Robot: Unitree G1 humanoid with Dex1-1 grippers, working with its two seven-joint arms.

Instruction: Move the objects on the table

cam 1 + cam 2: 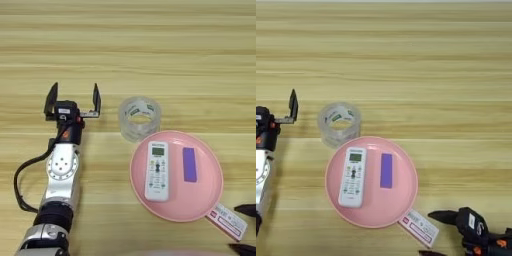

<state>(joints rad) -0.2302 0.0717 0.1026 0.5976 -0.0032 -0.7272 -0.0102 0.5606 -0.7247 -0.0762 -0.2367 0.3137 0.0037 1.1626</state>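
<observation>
Light wood table fills the left eye view. On it the left gripper has its two black fingers spread wide with nothing between them. Just to its right stands the clear tape roll, not touching it. Past the roll, nearer the robot, sits the pink plate, with the white remote and the purple block lying on it

In the right eye view, the right gripper is spread open too. The red-and-white packet lies just left of its fingertips, its far end tucked under the plate's edge
</observation>
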